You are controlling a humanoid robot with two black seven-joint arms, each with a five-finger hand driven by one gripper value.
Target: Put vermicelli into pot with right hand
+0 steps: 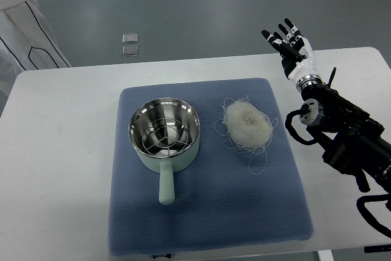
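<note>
White vermicelli (247, 124) nest right of pot (165, 135), handle toward camera, right hand (291, 47) open

A lab or test room: a plain white desk (61, 151) on a bare grey floor (201, 10), a staged blue mat (208, 212), and a person in white clothing (24, 22) standing by.

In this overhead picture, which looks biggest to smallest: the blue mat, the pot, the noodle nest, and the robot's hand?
1. Blue mat
2. Pot, counting its handle
3. Vermicelli nest
4. Right hand, though raised nearer the camera, so roughly alike with the nest.
</note>
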